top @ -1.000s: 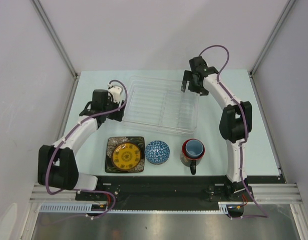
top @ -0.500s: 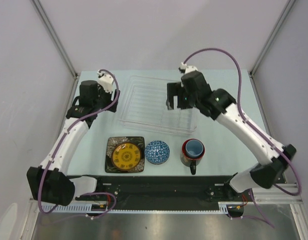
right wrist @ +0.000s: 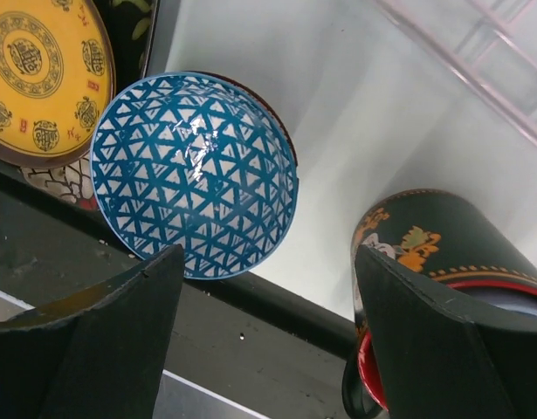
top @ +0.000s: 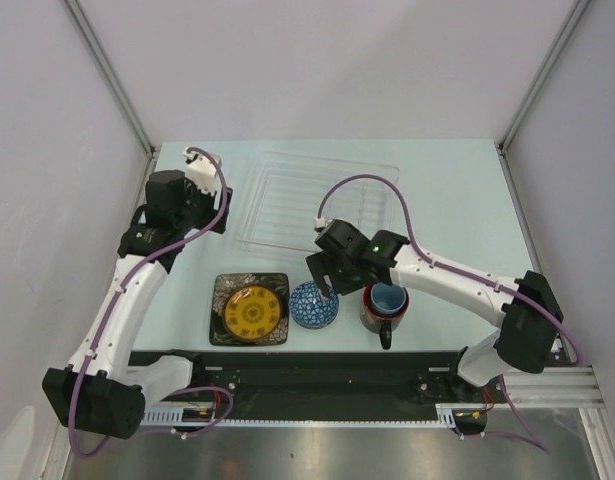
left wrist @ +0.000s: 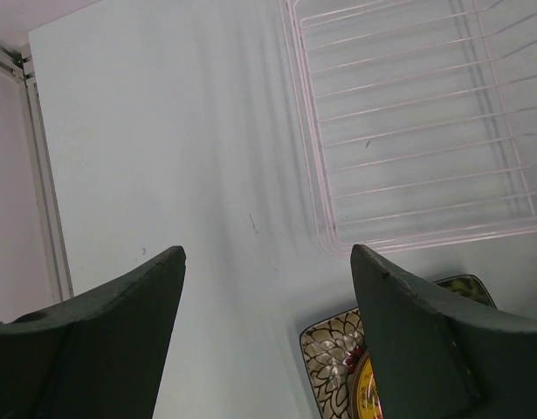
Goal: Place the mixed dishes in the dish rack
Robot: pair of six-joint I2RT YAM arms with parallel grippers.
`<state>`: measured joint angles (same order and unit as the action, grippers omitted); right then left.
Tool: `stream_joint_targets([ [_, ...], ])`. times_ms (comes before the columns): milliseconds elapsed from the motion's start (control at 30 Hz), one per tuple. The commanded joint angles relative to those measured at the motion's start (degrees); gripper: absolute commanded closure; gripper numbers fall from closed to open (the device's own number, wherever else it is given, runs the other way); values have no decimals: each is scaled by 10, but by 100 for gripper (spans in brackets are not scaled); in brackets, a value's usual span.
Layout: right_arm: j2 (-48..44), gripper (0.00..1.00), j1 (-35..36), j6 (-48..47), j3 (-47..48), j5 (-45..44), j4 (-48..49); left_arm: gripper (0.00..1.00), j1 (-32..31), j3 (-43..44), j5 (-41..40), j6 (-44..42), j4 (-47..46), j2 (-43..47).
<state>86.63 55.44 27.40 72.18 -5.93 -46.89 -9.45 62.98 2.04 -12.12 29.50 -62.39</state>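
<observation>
Hangs the right tool (top: pixel 325 280) low above the blue-white patterned bowl (top: pixel 314 305), with both fingers spread wide and framing the bowl's near side in the wrist view, and grips nothing at all. Cannot tell from here whether there is contact with the bowl. Finds that bowl sitting on the table (top: pixel 457 200) in the near row, just right of the black square floral plate (top: pixel 219 288) and just left of the dark red-lined mug (top: pixel 371 315). Shows the small round yellow plate (top: pixel 253 312) lying flat on top of the black one, and the light blue cup (top: pixel 389 297) nested inside the mug, with the mug's handle turned toward the arm bases. Puts the dish rack (top: pixel 287 200) flat on the table just behind that row of 3 stacks, clear plastic with ribbed slots running across it. Holds the left tool (left wrist: pixel 266 262) up beside the rack's left edge, over bare table, likewise released and wide apart, with the rack's near-left corner and 1 corner of the floral plate visible past the fingers in the left wrist view.
</observation>
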Motion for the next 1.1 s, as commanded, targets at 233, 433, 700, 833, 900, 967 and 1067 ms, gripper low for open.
stream_joint_targets([
  [233, 40, 31, 10, 5, -37, 15, 79, 18, 2, -7, -7, -2, -2, 17],
  [433, 66, 41, 10, 6, -45, 20, 96, 18, 2, -13, -6, -2, -7, 20],
  [700, 85, 56, 6, 8, -49, 36, 116, 18, 2, -17, -12, -4, -10, 21],
  [833, 79, 69, 3, 7, -49, 35, 116, 18, 3, -21, -13, -5, -14, 22],
  [900, 70, 74, 1, 4, -49, 30, 114, 18, 2, -23, -12, -5, -15, 22],
  [967, 62, 76, -1, 2, -48, 20, 109, 18, 2, -27, -11, -4, -16, 22],
  [1067, 47, 84, -4, -3, -48, 10, 102, 18, 3, -30, -9, -2, -19, 24],
])
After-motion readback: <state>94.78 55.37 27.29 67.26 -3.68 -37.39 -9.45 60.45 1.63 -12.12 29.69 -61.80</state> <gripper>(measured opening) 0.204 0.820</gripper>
